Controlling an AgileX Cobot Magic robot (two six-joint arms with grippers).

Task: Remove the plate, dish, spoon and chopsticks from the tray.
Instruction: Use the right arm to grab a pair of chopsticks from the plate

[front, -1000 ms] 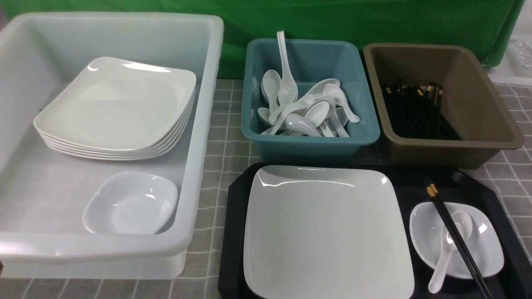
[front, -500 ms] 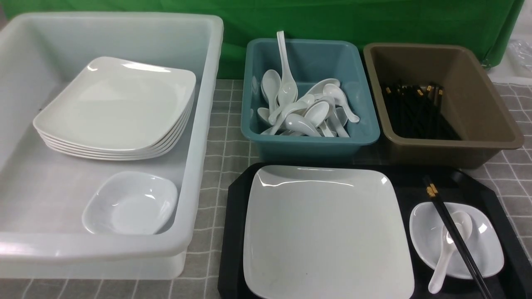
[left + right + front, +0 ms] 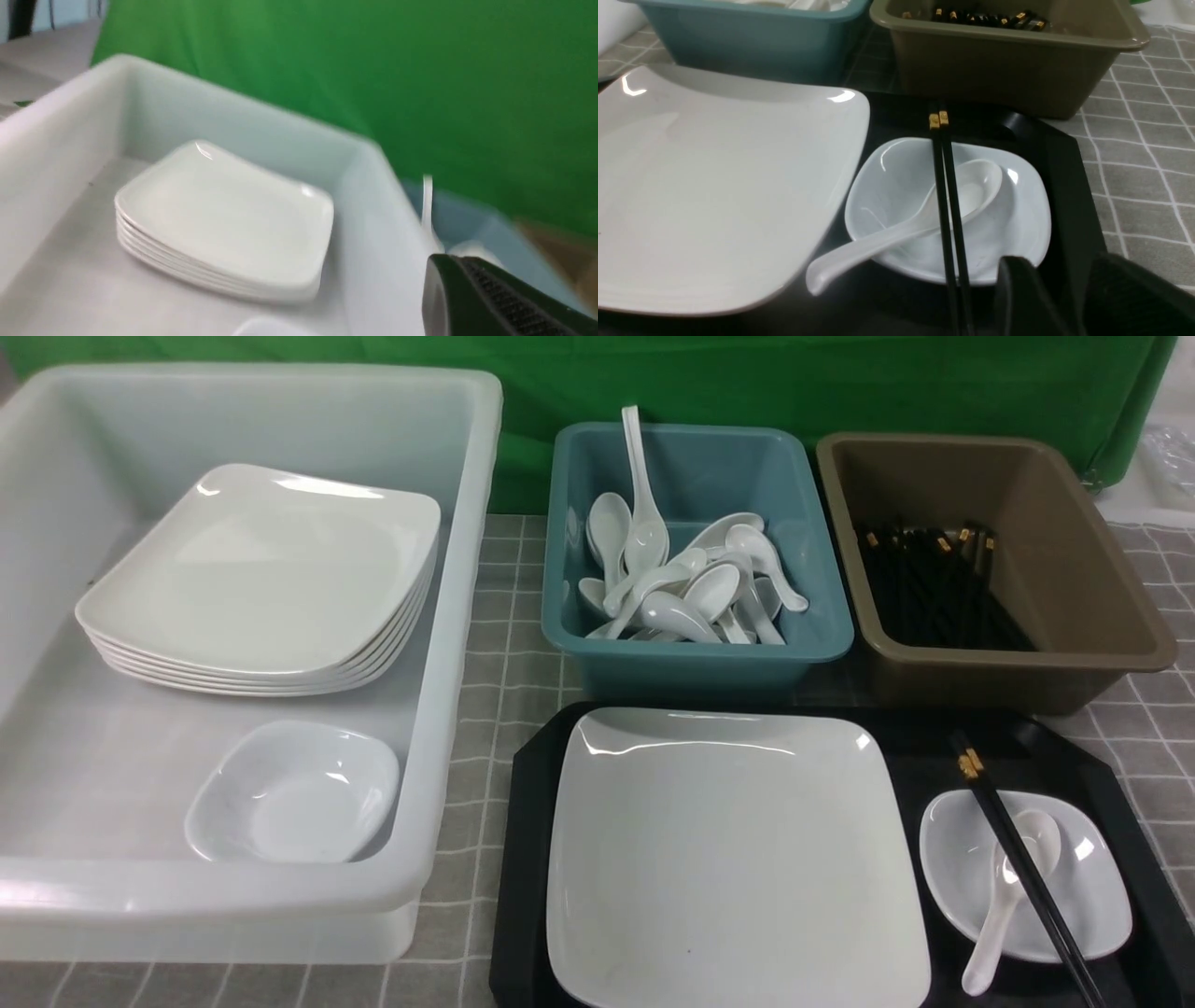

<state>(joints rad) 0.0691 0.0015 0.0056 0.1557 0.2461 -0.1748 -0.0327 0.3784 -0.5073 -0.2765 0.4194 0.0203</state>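
Chopsticks, a pair of thin long black sticks with small gold bands at the thick ends, run close past the right gripper. Its two dark fingers stand part-way apart with nothing between them, hovering over the near right part of the big black matte plastic tray. The sticks lie side by side across the small glossy white rounded-square dish, which sits on the tray just ahead of these fingers. Under the sticks, the white glossy soup spoon rests with its bowl in the dish and its handle hanging out over the dish rim. To the left of the dish, the large glossy white square plate lies flat on the tray, its corner almost at the dish. Farther ahead, off the tray, stand a brown plastic tub holding more black chopsticks and a teal plastic tub holding a heap of white spoons, both on a grey checked cloth.

The left gripper is closed; only one dark ribbed finger shows. Ahead of it stands a big translucent white crate with a stack of white square plates and one small white dish inside. Behind everything hangs a green backdrop.
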